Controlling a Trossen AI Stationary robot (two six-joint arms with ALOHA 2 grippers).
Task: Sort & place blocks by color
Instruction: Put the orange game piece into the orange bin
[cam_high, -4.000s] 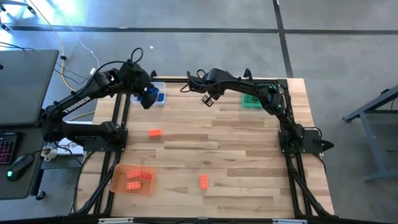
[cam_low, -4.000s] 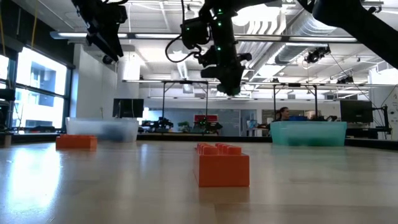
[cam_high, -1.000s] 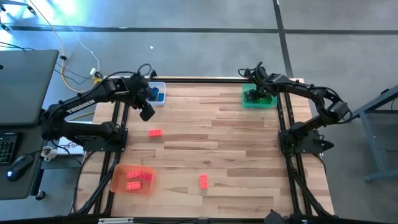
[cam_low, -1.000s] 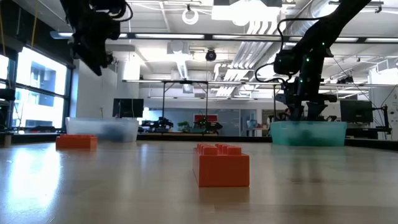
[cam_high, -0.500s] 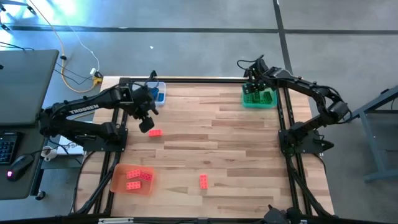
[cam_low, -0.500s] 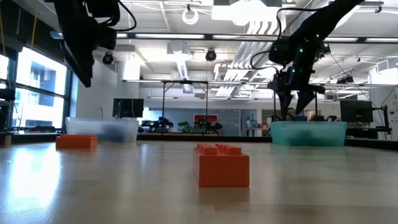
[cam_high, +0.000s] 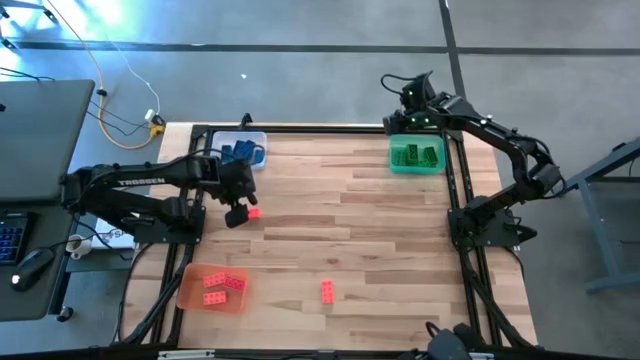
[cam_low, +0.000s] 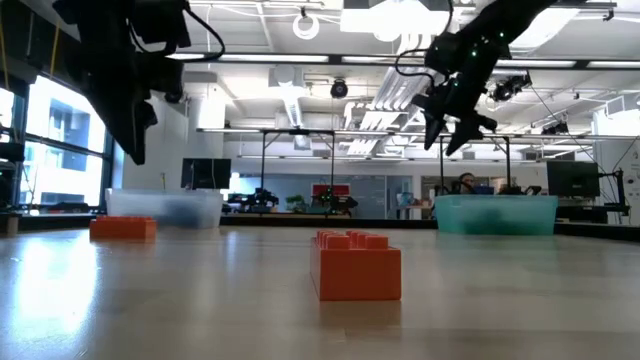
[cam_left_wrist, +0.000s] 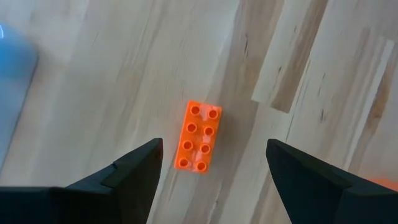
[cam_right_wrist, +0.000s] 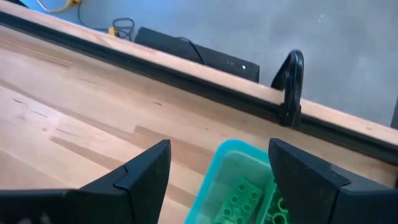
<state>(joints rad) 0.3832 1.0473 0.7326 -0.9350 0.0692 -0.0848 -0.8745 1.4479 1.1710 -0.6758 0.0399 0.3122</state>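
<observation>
We see an orange studded block (cam_left_wrist: 198, 137), two rows of four round studs, lying flat on the pale wood-grain tabletop (cam_high: 350, 230). The left end effector (cam_left_wrist: 212, 163) hangs above it, wide open and empty. The right end effector (cam_right_wrist: 217, 171), also open and empty, hovers over the translucent green tray (cam_right_wrist: 231, 157), whose bricks are partly cut off.

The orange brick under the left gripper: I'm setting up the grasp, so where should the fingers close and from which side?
Come straight down on the orange brick and pinch its two long sides; it lies flat, studs up, and the open left gripper already straddles it.
</observation>
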